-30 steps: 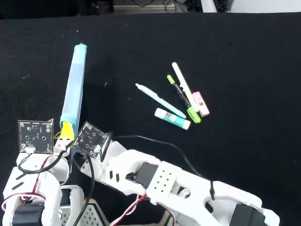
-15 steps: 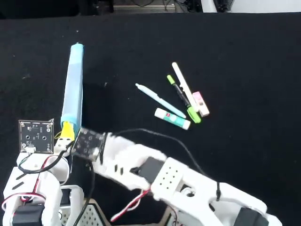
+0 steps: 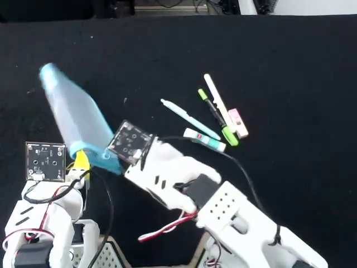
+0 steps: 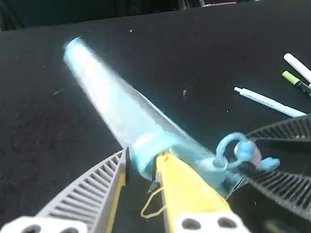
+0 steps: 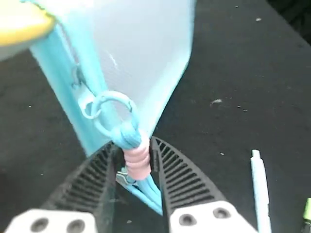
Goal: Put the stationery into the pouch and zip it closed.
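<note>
A light blue pouch [image 3: 75, 114] lies slanted at the left of the black table. My left gripper [image 4: 143, 158] is shut on its near end, with the yellow finger [image 4: 187, 191] on top; from above, the left gripper [image 3: 82, 159] sits at the pouch's near corner. My right gripper [image 5: 133, 145] is shut on the zipper pull [image 5: 137, 158], a pink bead on a blue ring, and the right gripper [image 3: 123, 148] stands beside the left one. To the right lie loose a blue-white pen [image 3: 189, 119], a glue stick [image 3: 204, 140], a green marker [image 3: 217, 117], a white pen [image 3: 216, 99] and a pink eraser [image 3: 237, 121].
The right arm [image 3: 184, 184] reaches across the near middle of the table, its cable looping close to the glue stick. Open black table [image 3: 290, 72] stretches behind and to the right of the stationery.
The right gripper has moved away from me and to the right with the zipper pull. The pouch's far end has swung left and the pouch now looks wider.
</note>
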Motion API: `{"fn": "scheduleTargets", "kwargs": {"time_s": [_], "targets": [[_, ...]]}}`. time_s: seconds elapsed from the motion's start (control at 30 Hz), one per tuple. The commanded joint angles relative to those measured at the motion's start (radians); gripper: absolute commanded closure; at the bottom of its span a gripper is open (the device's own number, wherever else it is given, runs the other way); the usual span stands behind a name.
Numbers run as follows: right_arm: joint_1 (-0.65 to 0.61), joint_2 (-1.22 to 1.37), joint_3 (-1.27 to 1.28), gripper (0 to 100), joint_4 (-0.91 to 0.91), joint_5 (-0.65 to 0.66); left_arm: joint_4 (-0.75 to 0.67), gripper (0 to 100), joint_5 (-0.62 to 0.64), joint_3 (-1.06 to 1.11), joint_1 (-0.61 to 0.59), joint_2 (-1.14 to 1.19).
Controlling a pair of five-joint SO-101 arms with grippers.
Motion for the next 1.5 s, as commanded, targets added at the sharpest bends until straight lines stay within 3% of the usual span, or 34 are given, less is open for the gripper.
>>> {"fn": "scheduleTargets", "kwargs": {"time_s": [0.0, 0.13, 0.43, 0.63, 0.7, 0.8, 1.03, 1.2, 1.47], "targets": [[0.035, -0.067, -0.061, 98.8, 0.006, 0.008, 0.003, 87, -0.026, -0.062, -0.008, -0.002], [0.031, -0.087, -0.047, 98.8, 0.005, 0.014, 0.003, 82, -0.051, -0.062, -0.008, -0.002], [0.029, -0.087, -0.025, 98.8, 0.000, 0.015, -0.005, 82, -0.054, 0.044, -0.008, -0.002], [0.029, -0.087, -0.021, 98.8, 0.000, 0.015, -0.002, 82, -0.091, 0.005, -0.008, -0.002], [0.034, -0.088, -0.024, 98.8, 0.002, 0.015, 0.002, 84, -0.120, -0.005, -0.008, -0.003], [0.035, -0.088, -0.025, 98.8, 0.003, 0.015, 0.000, 97, -0.127, -0.031, -0.008, -0.003], [0.094, -0.102, -0.036, 98.8, 0.006, 0.015, -0.051, 97, -0.043, -0.090, -0.018, -0.003], [0.201, -0.232, -0.044, 98.8, 0.048, 0.014, -0.158, 97, -0.006, -0.064, -0.116, 0.005], [0.195, -0.387, -0.044, 98.8, 0.120, 0.014, -0.198, 97, -0.002, -0.048, -0.117, 0.006]]}}
